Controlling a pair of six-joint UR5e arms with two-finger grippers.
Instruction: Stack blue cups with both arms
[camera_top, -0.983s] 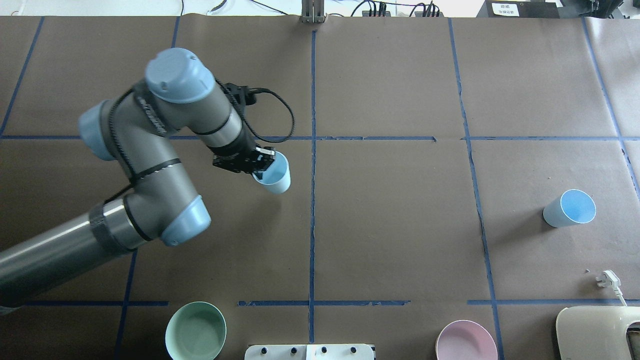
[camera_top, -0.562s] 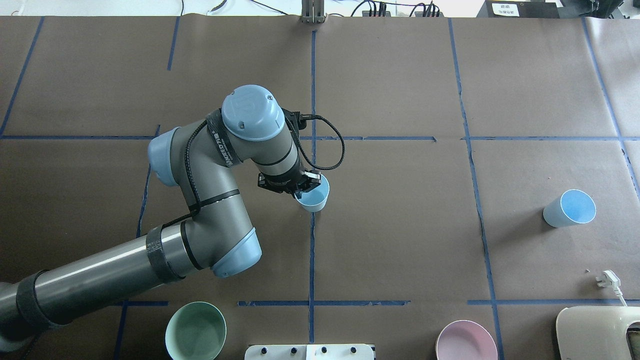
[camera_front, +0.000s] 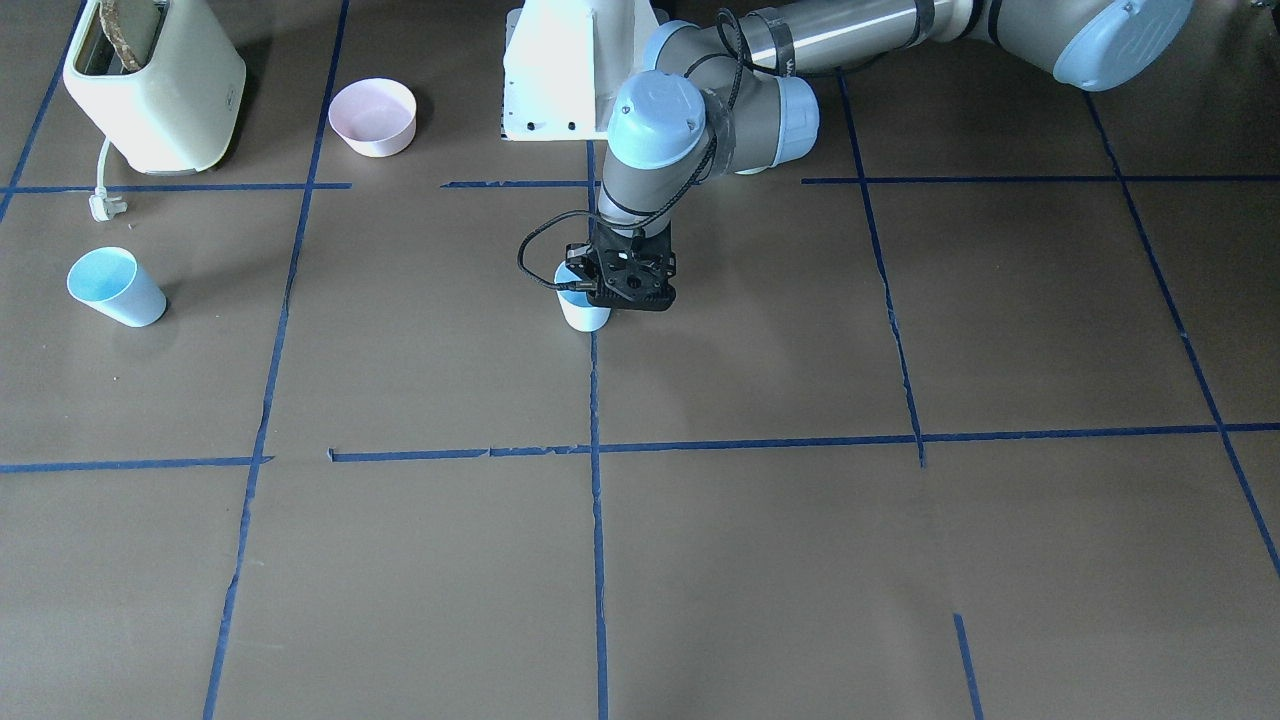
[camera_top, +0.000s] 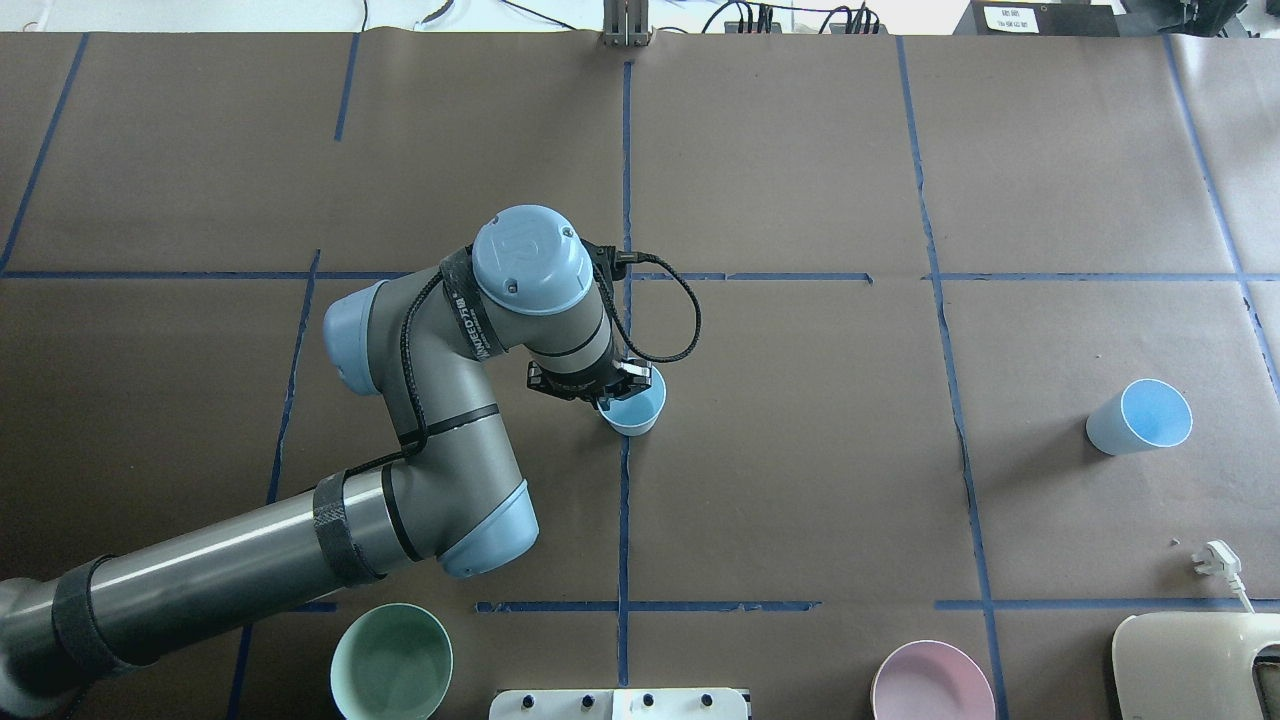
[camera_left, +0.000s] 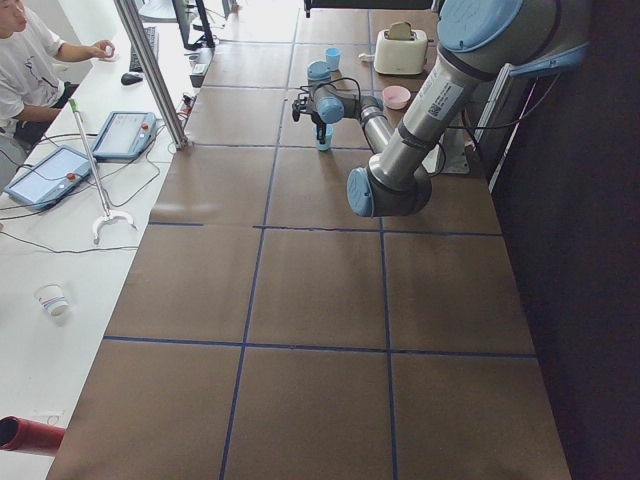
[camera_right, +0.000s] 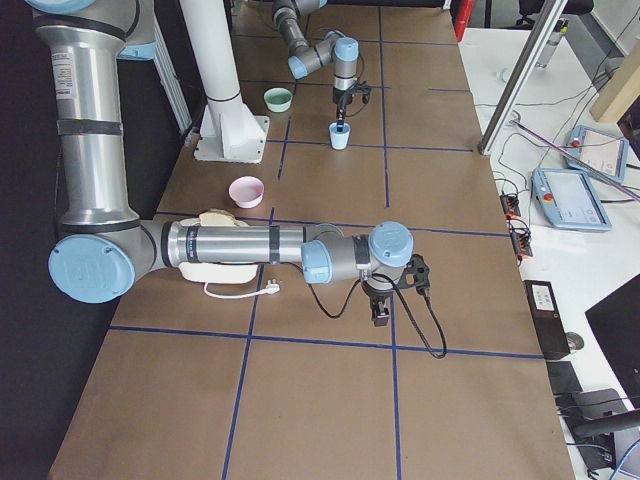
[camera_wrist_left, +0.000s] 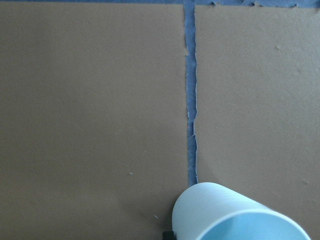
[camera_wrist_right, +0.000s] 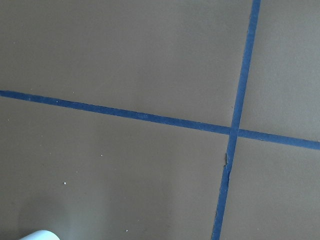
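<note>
Cup (camera_top: 640, 411) of plain pale blue plastic, tapered, open top up, at the middle of the bench (camera_top: 800, 180) on a blue tape line (camera_top: 623, 500), left tool (camera_top: 612, 388) clamped on its rim, second blue cup (camera_top: 1135, 422) near the bench's right edge, right tool (camera_right: 381, 312) too small to tell whether apart or together

white label (camera_top: 1008, 17) on black box, print unreadable
</note>
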